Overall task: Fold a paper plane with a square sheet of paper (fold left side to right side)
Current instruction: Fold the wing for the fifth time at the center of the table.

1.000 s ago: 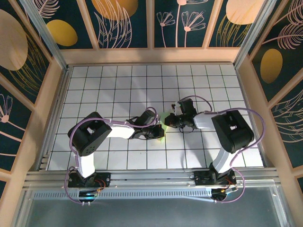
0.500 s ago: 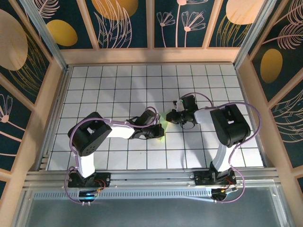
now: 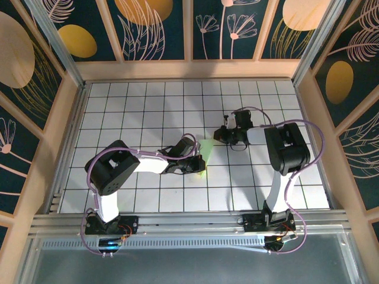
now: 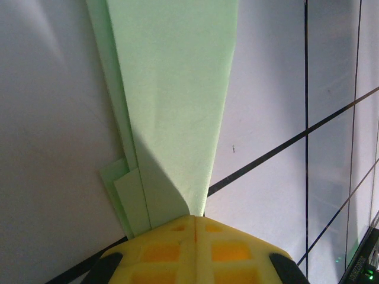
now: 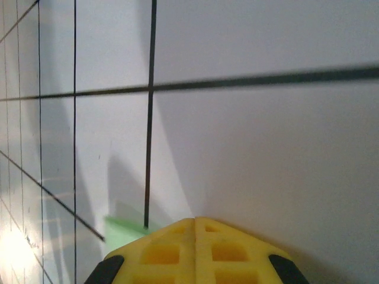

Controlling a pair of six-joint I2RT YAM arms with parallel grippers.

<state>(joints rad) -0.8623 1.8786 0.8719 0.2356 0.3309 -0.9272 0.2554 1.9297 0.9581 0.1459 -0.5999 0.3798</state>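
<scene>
The sheet of paper [image 4: 177, 89] is pale green and folded into a long narrow wedge with layered creases; it lies flat on the gridded table [image 3: 148, 112] near the centre [image 3: 205, 151]. My left gripper [image 4: 196, 216] is shut, and its yellow fingertips [image 4: 177, 236] rest on the wedge's narrow end, with the paper running on under them. In the top view, the left gripper [image 3: 199, 165] sits at the paper's near end. My right gripper [image 3: 221, 135] is shut and stands apart from the paper, up and to its right. A green corner of the paper [image 5: 123, 228] peeks out beside the right gripper [image 5: 195, 219].
The white table with black grid lines is walled by wooden rails [image 3: 189, 70] on three sides. Both arm bases [image 3: 109, 225] are bolted at the near edge. Purple cables [image 3: 308, 142] loop over the right arm.
The right gripper has drawn back from the paper's far end, up and to the right across the table. The left gripper and the paper have stayed put.
</scene>
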